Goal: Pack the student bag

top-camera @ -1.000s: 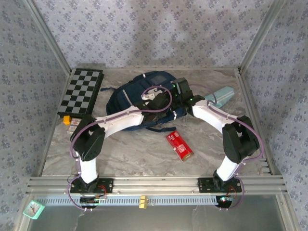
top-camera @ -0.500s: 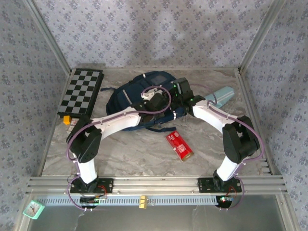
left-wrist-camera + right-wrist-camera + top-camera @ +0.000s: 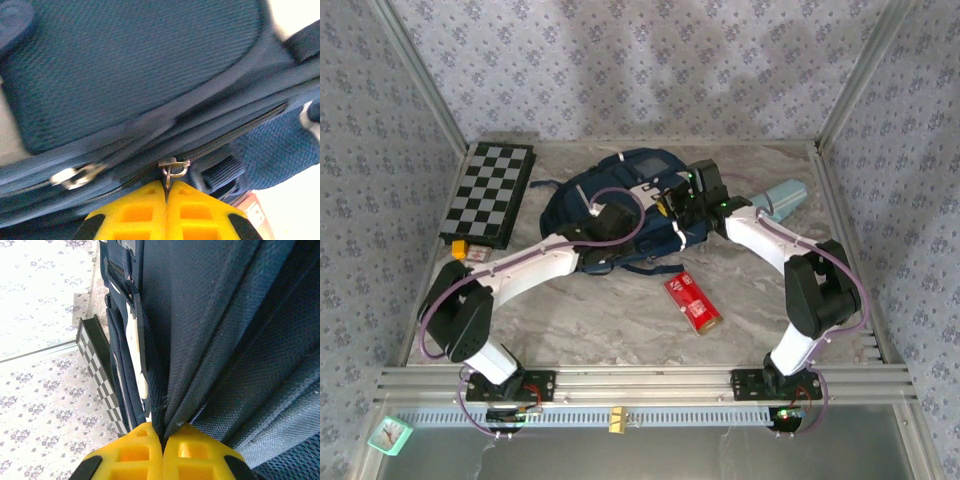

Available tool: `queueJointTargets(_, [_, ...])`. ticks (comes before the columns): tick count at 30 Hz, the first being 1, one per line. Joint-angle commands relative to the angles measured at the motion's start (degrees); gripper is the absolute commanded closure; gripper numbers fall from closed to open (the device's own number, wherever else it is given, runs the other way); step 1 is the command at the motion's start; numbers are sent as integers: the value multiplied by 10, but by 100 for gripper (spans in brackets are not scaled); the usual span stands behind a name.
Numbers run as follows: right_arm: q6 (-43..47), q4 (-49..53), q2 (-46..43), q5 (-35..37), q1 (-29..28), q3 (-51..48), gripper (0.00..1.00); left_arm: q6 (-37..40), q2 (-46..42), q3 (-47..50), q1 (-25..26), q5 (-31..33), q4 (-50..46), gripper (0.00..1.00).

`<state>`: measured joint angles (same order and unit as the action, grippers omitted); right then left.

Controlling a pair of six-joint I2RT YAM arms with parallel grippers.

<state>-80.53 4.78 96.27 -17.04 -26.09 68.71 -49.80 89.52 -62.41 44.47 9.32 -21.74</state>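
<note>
- Student bag (image 3: 630,168) lies at the far-centre of the marbled surface (image 3: 590,320), btwn the chessboard (image 3: 490,190) on the left & a light-blue pencil case (image 3: 783,200) on the right.
- Left jaws: together. In the left wrist view we see the yellow fingertips (image 3: 142,210) pressed shut, clamped on the metal zip pull (image 3: 173,167) of the bag's zipper.
- A 2nd zip slider (image 3: 75,176) sits further left on the navy fabric, untouched.
- Right jaws: together too, pinching a fold of the bag's navy fabric (image 3: 167,417) right at the tips.
- Top view: left arm (image 3: 535,265) & right arm (image 3: 760,235) both reach onto the bag.
- Red packet (image 3: 692,302) lies on the surface near the bag's near side, not touching it.
</note>
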Motion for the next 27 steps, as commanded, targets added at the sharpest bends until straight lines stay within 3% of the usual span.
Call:
queueJointTargets(1, [15,-23,-1,24,16,32,100,40,-11,29,-26,-15,-14,100])
queueJointTargets(4, [14,-24,5,24,7,34,100,63,6,24,-31,-38,35,96])
queueJointTargets(15, [17,-19,7,24,-6,31,100,86,65,-10,-39,-23,104,83])
queueJointTargets(24, [32,-9,1,24,1,30,100,97,53,-11,-41,12,79,100])
queueJointTargets(27, [43,-6,0,14,14,32,100,92,25,5,-46,24,54,100])
